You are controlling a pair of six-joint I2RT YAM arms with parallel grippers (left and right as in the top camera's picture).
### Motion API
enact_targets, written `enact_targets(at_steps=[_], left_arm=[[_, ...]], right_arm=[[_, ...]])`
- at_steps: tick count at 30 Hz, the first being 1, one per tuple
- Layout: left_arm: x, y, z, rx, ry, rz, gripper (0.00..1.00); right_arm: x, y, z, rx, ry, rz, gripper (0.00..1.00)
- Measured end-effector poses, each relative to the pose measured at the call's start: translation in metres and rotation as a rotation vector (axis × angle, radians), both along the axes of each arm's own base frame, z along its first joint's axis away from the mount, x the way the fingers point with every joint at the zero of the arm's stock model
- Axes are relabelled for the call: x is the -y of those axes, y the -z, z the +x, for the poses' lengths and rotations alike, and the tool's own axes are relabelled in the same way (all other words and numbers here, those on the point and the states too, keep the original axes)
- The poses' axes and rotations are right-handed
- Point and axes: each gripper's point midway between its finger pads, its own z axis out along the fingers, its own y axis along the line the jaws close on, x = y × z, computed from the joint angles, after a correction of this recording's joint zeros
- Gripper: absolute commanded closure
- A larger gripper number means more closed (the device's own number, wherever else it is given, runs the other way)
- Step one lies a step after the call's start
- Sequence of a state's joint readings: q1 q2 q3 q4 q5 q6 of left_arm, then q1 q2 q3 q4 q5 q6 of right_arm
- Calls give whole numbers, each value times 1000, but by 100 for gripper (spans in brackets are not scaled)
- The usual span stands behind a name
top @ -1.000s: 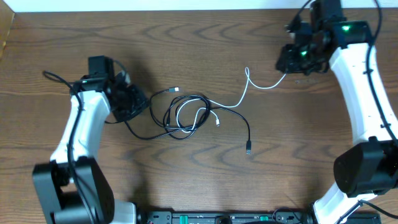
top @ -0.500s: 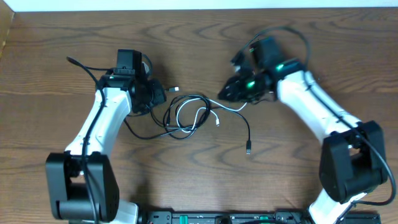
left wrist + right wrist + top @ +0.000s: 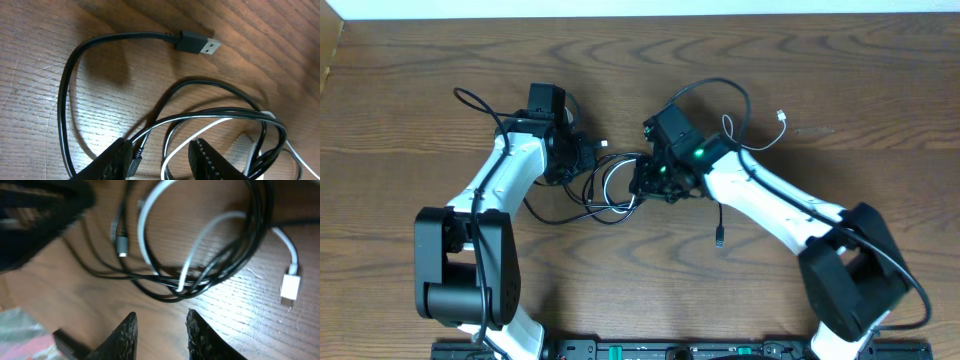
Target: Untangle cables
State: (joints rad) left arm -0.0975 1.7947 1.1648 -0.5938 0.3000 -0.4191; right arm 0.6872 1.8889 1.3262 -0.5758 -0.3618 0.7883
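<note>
- Both arms have closed in on the middle of the table (image 3: 420,60) since a second ago. One slid right to the knot, and the other swept over from the far right corner.
- First, the left gripper (image 3: 160,157) is at the left edge of the tangle (image 3: 615,188). Its fingers are spread, and a black strand and a white loop lie loose in the gap. The black strand looks to brush one finger, but nothing is squeezed.
- Just beyond those tips, the black cord (image 3: 140,34) curves over bare wood. It ends in a flat plug (image 3: 197,43) with a silver tip, lying free.
- The tangle itself sits between the two grippers. Thin, glossy black and white loops lie over one another, flat on the wood.
- The white cord (image 3: 141,220) arcs through the black strands. Its square white plug (image 3: 290,286) lies apart at the right.
- A dark blur (image 3: 35,215) fills the top left of the right wrist view and hides that side of the knot. I cannot tell what it is.
- The right gripper (image 3: 161,332) hovers at the right side of the bundle. Its fingers are apart with only wood between them, and the strands lie just past the tips.
- From overhead, the right arm (image 3: 760,195) covers the right part of the knot, and its own thick wire (image 3: 720,83) arches above.
- Below that arm, a black tail ends in a small black plug (image 3: 719,240).
- Far right, the white tail end (image 3: 782,117) lies well apart from the knot.
</note>
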Motion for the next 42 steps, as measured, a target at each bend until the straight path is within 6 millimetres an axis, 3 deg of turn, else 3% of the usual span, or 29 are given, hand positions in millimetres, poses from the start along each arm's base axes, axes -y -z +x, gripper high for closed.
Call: enact_targets(at_steps=[4, 8, 15, 18, 24, 28, 33, 36, 42], left_arm=[[0, 1, 0, -2, 0, 0, 58], [0, 1, 0, -2, 0, 0, 58], [0, 1, 1, 1, 0, -1, 58], [0, 1, 1, 1, 0, -1, 58], [0, 1, 0, 0, 3, -1, 58], [11, -3, -6, -2, 95, -67, 54], [27, -30, -13, 59, 211, -179, 52], [35, -48, -14, 105, 247, -220, 51], [54, -62, -20, 123, 300, -336, 46]], right_arm=[[3, 36, -6, -77, 53, -77, 74], [7, 58, -7, -115, 83, -114, 76], [-4, 66, 5, -91, 104, -76, 82], [-5, 66, 8, -79, 109, -72, 99], [-4, 68, 11, -69, 114, -79, 99], [-2, 67, 13, -58, 87, -75, 99], [3, 44, 21, 3, 15, -31, 99], [3, 6, 30, 90, -28, 25, 99], [-3, -66, 42, 253, -59, 134, 99]])
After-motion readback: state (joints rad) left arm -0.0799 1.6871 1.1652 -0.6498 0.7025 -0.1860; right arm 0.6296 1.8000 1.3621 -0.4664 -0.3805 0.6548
